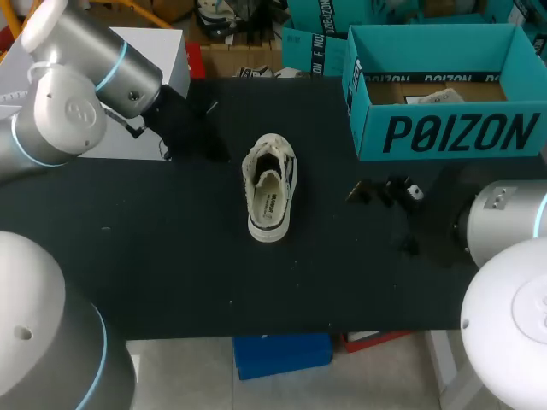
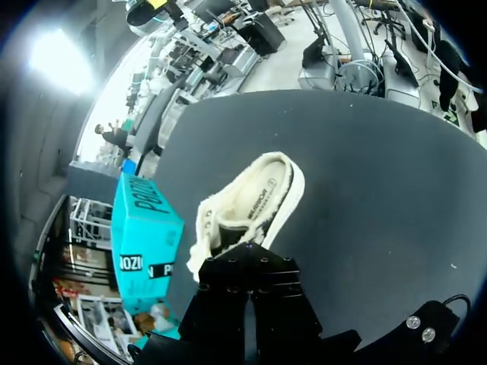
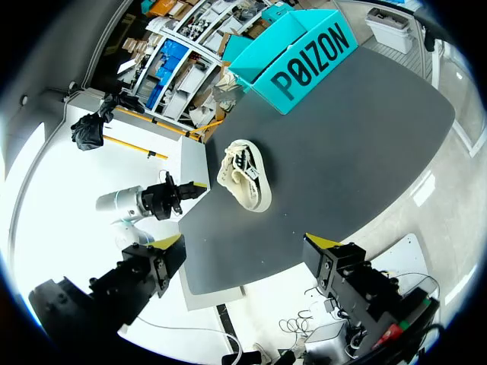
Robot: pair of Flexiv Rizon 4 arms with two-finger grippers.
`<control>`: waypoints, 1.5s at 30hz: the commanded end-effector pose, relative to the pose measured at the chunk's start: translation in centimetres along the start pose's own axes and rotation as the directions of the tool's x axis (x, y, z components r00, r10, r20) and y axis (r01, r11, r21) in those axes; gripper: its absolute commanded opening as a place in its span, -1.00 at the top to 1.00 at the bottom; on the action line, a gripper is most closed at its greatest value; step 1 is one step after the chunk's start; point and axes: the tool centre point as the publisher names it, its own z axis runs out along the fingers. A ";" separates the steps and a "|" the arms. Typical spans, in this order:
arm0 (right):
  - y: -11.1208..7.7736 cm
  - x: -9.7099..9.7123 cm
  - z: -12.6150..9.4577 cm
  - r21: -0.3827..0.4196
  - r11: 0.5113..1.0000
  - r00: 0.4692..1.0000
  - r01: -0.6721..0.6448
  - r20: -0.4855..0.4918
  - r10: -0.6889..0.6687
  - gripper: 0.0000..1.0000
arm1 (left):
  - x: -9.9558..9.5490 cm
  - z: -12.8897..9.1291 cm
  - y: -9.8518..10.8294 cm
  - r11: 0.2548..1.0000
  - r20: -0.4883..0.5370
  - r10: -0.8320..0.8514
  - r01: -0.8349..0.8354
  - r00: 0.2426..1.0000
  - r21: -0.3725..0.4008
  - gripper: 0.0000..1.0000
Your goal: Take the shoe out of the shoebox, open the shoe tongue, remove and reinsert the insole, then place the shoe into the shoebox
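A cream low sneaker with dark side stripes stands upright on the black table, out of the box, its pale insole showing inside. The teal shoebox stands open at the back right. My left gripper hovers left of the shoe and behind it; in the left wrist view its black fingers are shut together on nothing, just short of the shoe. My right gripper hangs right of the shoe, in front of the box. It stands wide open and empty, well away from the shoe.
Crumpled paper lies inside the shoebox. A white block stands at the table's back left corner, behind the left arm. Bare black tabletop surrounds the shoe on all sides.
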 end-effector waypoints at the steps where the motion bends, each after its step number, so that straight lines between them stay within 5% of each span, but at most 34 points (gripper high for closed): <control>1: -0.8 -1.0 -2.4 -0.059 0.994 0.996 -0.094 -0.016 0.093 -1.00 | 1.6 -2.6 -1.0 0.997 -0.037 -0.030 0.027 0.999 -0.067 0.91; 5: -0.8 -1.0 -2.4 -0.059 0.994 0.996 -0.094 -0.016 0.093 -1.00 | 2.5 -4.1 -1.4 0.997 -0.092 -0.042 0.035 0.995 -0.074 0.46; 7: -0.8 -1.0 -2.4 -0.059 0.994 0.996 -0.094 -0.016 0.093 -1.00 | 2.8 -4.8 -1.5 0.996 -0.118 -0.045 0.035 0.992 -0.081 -0.25; 8: -0.8 -1.0 -2.4 -0.059 0.994 0.996 -0.094 -0.016 0.093 -1.00 | 2.9 -5.1 -1.5 0.996 -0.127 -0.043 0.032 0.991 -0.083 -0.83; 9: -0.8 -1.0 -2.4 -0.059 0.994 0.996 -0.094 -0.016 0.093 -1.00 | 3.0 -5.4 -1.6 0.996 -0.140 -0.047 0.036 0.989 -0.082 -1.00; 19: -0.8 -1.0 -2.4 -0.059 0.994 0.996 -0.094 -0.016 0.093 -1.00 | 4.2 -7.5 -2.9 0.986 -0.334 -0.168 0.162 0.928 -0.044 -1.00; 29: -0.8 -1.0 -2.4 -0.059 0.994 0.996 -0.094 -0.016 0.093 -1.00 | 5.5 -8.4 -1.8 0.953 -0.395 -0.302 0.266 0.868 -0.143 -1.00; 45: -0.8 -1.0 -2.4 -0.059 0.994 0.996 -0.094 -0.016 0.093 -1.00 | 6.5 -9.9 1.2 0.874 -0.301 -0.448 0.341 0.842 -0.346 -1.00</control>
